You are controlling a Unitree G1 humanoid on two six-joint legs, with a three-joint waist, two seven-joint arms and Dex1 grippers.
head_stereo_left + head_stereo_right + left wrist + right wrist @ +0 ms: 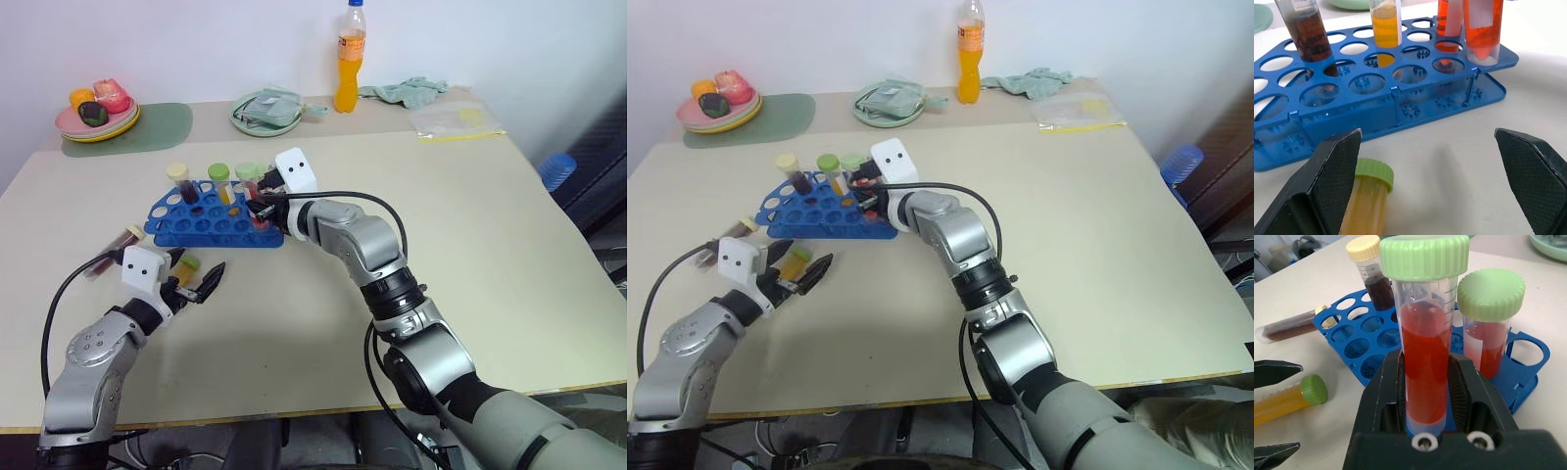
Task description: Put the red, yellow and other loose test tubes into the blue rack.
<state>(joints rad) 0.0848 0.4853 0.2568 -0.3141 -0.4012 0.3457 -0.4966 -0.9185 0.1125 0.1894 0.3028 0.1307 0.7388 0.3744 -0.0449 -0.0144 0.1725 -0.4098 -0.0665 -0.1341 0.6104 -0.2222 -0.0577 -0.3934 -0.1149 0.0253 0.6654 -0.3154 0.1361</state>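
The blue rack stands left of the table's centre. It holds a dark tube with a cream cap, a yellow tube with a green cap and a red tube with a green cap. At the rack's right end my right gripper is shut on an upright red test tube with a green cap. I cannot tell whether its tip sits in a hole. A yellow test tube lies on the table between the fingers of my open left gripper, close to one finger. A maroon test tube lies left of the rack.
Along the back edge stand an orange drink bottle, a green plate with a grey object, a plate of toy fruit on a green mat, a crumpled cloth and a clear bag.
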